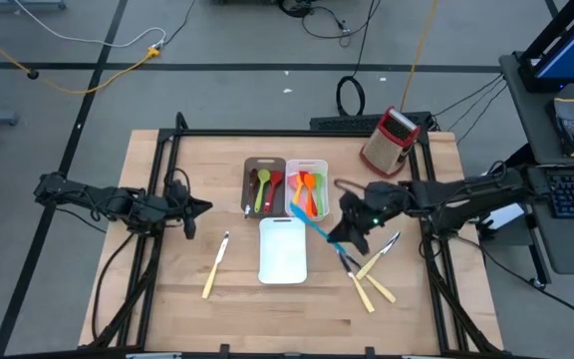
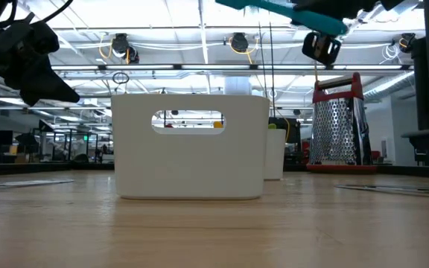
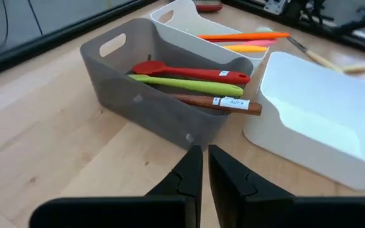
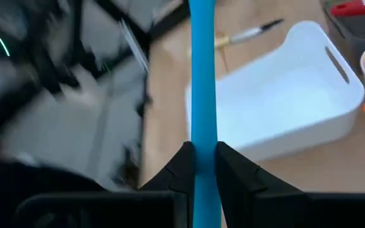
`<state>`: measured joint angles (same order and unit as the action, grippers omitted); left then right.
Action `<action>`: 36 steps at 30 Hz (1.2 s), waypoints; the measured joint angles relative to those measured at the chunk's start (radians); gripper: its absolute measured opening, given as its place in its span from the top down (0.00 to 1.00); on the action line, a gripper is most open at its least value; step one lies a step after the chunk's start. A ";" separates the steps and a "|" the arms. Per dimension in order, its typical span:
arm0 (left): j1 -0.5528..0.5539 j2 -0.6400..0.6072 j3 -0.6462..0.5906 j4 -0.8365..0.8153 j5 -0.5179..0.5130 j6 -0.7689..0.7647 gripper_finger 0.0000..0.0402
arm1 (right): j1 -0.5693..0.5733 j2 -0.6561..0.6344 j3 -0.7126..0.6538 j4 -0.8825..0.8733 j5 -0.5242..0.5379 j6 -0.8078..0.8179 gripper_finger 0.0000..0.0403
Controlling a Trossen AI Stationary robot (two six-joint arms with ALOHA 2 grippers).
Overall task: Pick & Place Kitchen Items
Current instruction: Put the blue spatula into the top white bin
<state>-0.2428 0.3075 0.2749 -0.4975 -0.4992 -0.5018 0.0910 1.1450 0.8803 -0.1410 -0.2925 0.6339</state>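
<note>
1. Right gripper (image 1: 352, 231) is up off the table, just right of the empty white tray (image 1: 283, 249), and it's clamped on a blue utensil (image 1: 312, 223) — the right wrist view shows both fingers (image 4: 181, 166) pinching the blue handle (image 4: 202, 95) tight.
2. That blue utensil slants from the gripper toward the white tray of orange pieces (image 1: 308, 189); in the low view it rides high above the table (image 2: 274, 9), clear of everything.
3. Which end is the head? Hard to say, the tip is cut off in the wrist view.
4. Left gripper (image 1: 189, 209) hangs over the wood left of the trays, fingers (image 3: 192, 174) pressed together with nothing between them.
5. Dark-brown tray (image 3: 138, 95) holds a red spoon (image 3: 189, 71), a green spoon (image 3: 182, 85) and a brown-handled utensil (image 3: 217, 102), lying side by side.
6. Next to it, the white tray carries orange utensils (image 3: 243, 38).
7. On the table: one cream-handled knife (image 1: 215, 266) lies alone, left of the empty tray; more cream-handled knives (image 1: 372, 279) sit in a crossed cluster below the right gripper.
8. Box grater (image 1: 390, 141) stands upright at the far right corner, well apart from the action.
</note>
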 joint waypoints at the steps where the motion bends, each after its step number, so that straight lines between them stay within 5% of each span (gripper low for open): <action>1: 0.000 0.000 0.000 0.000 0.000 0.025 0.93 | -0.012 0.003 0.000 0.025 -0.001 0.060 0.91; 16: 0.000 0.000 0.000 0.000 0.000 0.275 0.93 | -0.227 0.017 0.000 0.124 -0.047 0.723 0.91; 36: 0.000 0.000 0.000 0.000 0.000 0.334 0.93 | -0.472 0.304 0.000 0.268 -0.397 1.005 0.90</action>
<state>-0.2428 0.3073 0.2749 -0.4973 -0.4988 -0.1674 -0.3812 1.4492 0.8798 0.1266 -0.6900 1.6388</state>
